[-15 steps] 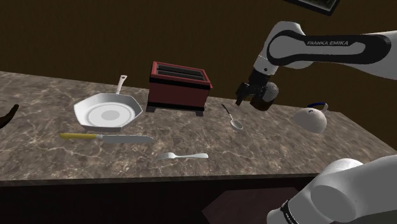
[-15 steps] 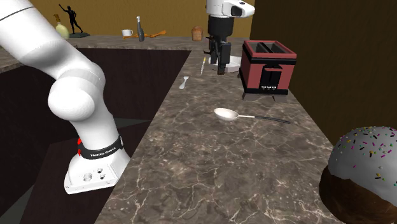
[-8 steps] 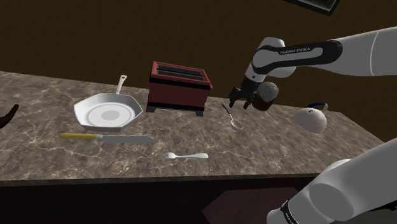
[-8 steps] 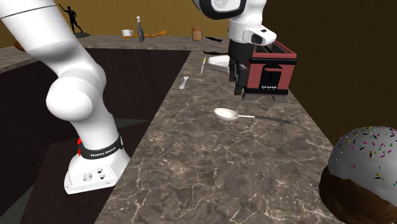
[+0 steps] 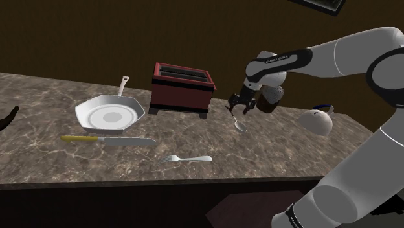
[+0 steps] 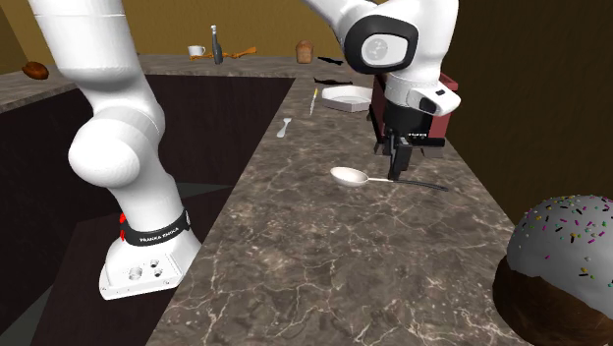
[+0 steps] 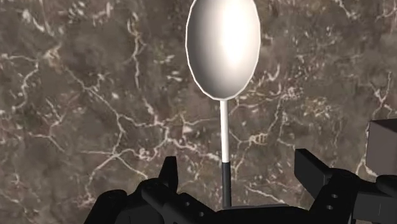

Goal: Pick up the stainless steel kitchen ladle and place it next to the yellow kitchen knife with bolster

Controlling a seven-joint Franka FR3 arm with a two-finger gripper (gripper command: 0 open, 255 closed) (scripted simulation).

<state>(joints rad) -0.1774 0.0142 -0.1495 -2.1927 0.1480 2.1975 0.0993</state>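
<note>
Having dropped from beside the toaster (image 5: 181,87) since the earlier frames, the gripper (image 7: 235,170) hangs low over the ladle (image 7: 222,48); fingers stand apart, the handle between them untouched; ladle lies flat on the counter (image 5: 291,155), bare surface around it; knife (image 5: 107,139) well apart.

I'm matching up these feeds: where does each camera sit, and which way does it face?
Shoulder view: beside the robot, looking down across the brown marble counter; the white arm reaches from its right.
Second exterior view: near the arm's base, looking along the counter; base and black gripper show.
Wrist view: on the hand, looking down at the silver long-handled ladle between open fingers.
All three share the ladle.
</note>
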